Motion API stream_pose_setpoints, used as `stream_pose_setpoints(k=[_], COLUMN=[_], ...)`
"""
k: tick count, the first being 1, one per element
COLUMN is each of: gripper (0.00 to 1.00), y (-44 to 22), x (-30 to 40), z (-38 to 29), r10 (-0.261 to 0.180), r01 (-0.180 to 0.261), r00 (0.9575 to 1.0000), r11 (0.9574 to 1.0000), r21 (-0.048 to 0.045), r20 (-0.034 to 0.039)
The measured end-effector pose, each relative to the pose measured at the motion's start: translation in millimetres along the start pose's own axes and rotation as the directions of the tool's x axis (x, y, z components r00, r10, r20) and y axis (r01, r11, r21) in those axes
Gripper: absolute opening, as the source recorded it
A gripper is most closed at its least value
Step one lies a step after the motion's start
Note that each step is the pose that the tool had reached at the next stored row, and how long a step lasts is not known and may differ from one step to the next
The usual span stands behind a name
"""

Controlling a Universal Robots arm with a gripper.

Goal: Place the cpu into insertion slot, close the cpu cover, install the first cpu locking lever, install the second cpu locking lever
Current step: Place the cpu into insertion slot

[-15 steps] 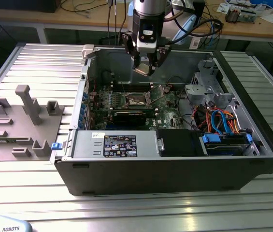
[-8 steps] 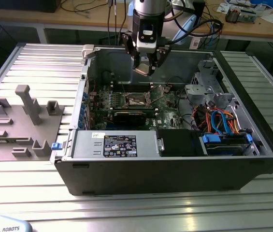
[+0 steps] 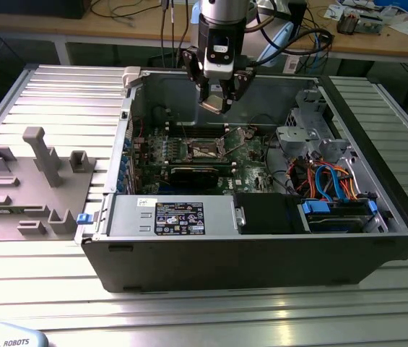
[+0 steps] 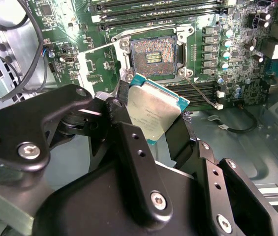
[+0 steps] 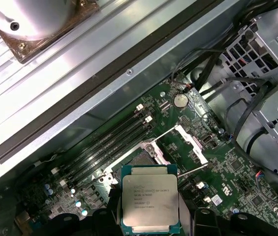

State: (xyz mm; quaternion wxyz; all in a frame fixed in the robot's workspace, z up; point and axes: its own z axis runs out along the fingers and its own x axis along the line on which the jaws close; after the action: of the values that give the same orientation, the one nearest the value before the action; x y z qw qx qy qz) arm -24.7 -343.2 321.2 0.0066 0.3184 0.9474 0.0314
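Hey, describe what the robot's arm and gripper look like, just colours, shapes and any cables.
The arm ends in a silvery-grey cylinder. Below it the gripper has a black body with a small light sticker. In the second wrist view its fingers are black links joined by silver screws. Black cables loop off the arm toward the exterior view's right.

In first wrist view, cpu [image 5: 151, 202] hides part of insertion slot [image 5: 140, 159].

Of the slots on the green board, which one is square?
The insertion slot, with its shiny metal rim, near the cpu that the gripper holds. The black slots beside it are long and narrow.
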Motion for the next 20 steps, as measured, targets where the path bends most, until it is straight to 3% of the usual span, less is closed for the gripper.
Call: stream_pose_setpoints(k=[20], gripper=[0.54], y=[0.0], x=[0.0], z=[0.3], r10=[0.011], r01=[-0.011], r00=[0.9999], r11=[0.9999], r21=[0.0001], r20=[0.0008])
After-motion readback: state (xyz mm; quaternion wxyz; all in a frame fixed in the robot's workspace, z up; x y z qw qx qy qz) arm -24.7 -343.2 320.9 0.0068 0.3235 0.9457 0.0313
